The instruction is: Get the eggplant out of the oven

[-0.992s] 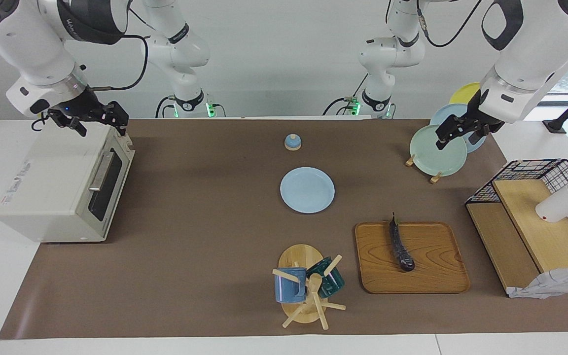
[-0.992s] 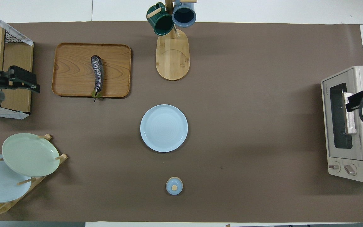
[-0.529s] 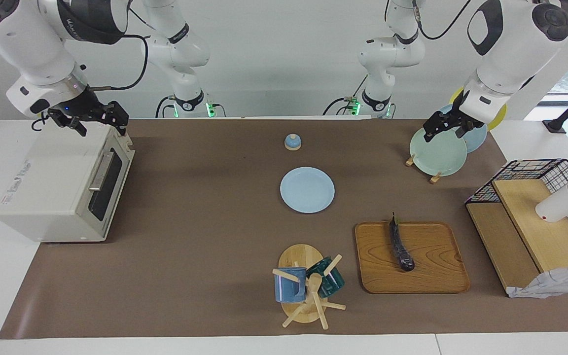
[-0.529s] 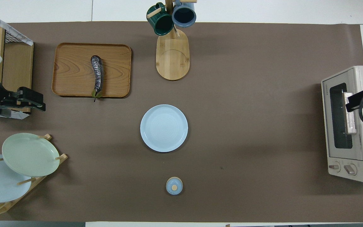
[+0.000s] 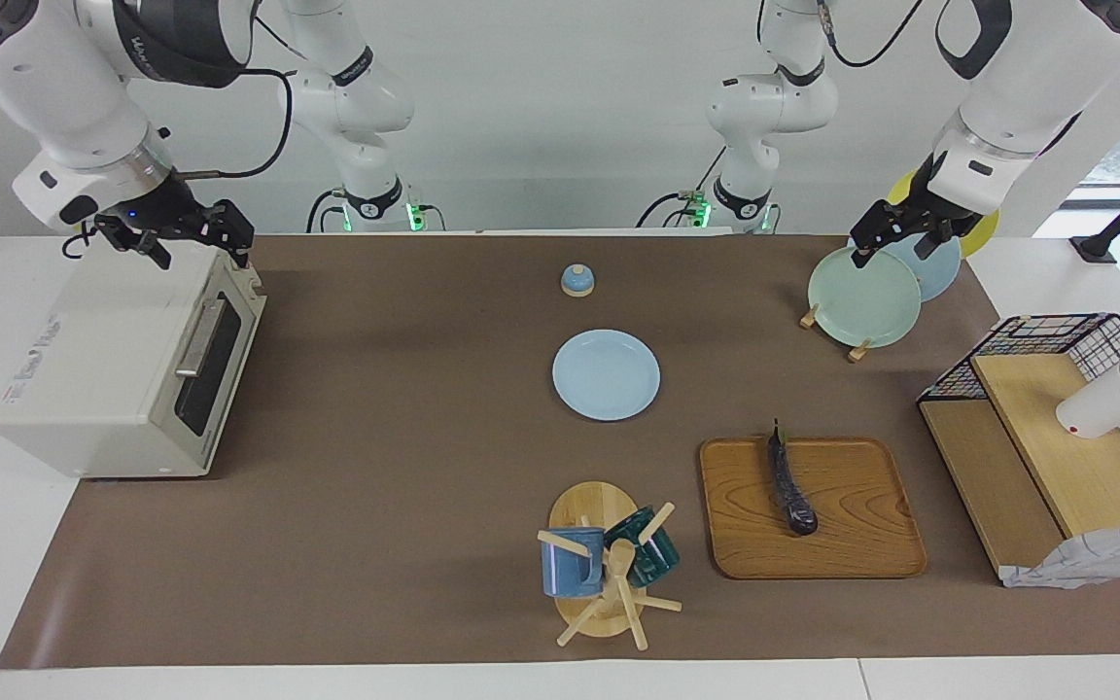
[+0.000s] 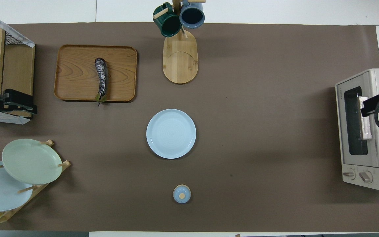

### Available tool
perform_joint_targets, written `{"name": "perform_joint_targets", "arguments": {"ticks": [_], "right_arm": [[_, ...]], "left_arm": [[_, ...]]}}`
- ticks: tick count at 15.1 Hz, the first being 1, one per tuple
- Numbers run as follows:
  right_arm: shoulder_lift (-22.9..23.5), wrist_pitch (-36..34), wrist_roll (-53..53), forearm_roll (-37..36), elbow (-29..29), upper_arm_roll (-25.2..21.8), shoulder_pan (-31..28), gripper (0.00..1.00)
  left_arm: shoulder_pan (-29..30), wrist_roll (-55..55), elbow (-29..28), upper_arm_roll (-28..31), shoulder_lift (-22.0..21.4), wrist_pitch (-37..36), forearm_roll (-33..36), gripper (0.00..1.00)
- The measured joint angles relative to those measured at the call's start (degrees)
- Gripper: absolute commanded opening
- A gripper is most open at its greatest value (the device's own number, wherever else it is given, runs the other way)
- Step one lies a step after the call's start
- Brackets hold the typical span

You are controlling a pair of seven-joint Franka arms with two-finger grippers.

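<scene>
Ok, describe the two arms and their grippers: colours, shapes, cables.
Both arms are glossy white, rounded segments with dark grey joint caps and black cables looping alongside. The left gripper and right gripper are black, two-fingered, on black wrists. Green lights glow at both bases.

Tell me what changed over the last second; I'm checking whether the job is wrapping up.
Only the left gripper moved: empty, it drew back toward the robots and now hangs over the plate rack. The right gripper stayed above the oven, whose door is shut. The eggplant kept lying on the wooden tray.
</scene>
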Motion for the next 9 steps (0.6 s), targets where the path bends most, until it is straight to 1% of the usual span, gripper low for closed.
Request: {"name": "perform_joint_targets", "arguments": {"ticks": [9], "right_arm": [[0.0, 0.0, 0.0, 0.0, 0.0, 0.0, 0.0, 1.00]], "left_arm": [[0.0, 3.0, -0.1, -0.5, 0.0, 0.0, 1.7, 1.00]]}}
